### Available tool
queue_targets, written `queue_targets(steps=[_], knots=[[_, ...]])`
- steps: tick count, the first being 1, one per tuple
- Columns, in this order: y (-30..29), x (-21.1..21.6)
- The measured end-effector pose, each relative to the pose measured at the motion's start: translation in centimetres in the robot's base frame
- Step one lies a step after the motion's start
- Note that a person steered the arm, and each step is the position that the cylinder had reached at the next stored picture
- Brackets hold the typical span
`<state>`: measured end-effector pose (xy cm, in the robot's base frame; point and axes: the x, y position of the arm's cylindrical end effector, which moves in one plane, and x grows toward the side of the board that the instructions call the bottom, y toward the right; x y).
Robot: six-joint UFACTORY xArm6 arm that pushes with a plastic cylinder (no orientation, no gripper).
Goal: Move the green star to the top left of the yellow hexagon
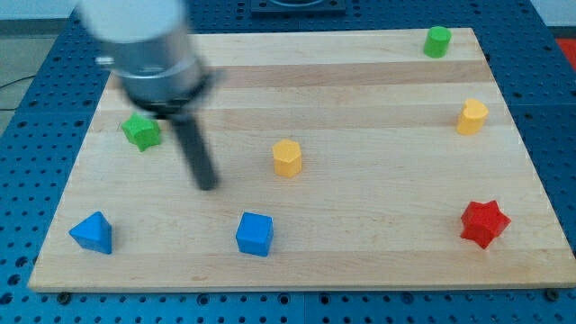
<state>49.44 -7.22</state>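
Observation:
The green star [141,131] lies near the board's left edge, partly under the arm's blurred body. The yellow hexagon [287,157] sits near the board's middle. My tip [207,184] is on the board between them, to the lower right of the green star and to the left of the yellow hexagon, apart from both. The rod is blurred with motion.
A blue triangular block [93,233] sits at the bottom left, a blue cube [255,234] at the bottom middle, a red star [484,223] at the bottom right. A second yellow block [472,117] is at the right, a green block [437,41] at the top right. The wooden board [360,90] rests on a blue perforated table.

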Motion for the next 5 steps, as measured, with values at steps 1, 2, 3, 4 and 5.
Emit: queue_targets(steps=[1, 2, 3, 4, 5], knots=[[5.9, -0.8], [9.1, -3.9], [5.2, -3.3], [-4.2, 0.0], [-14.0, -2.2]])
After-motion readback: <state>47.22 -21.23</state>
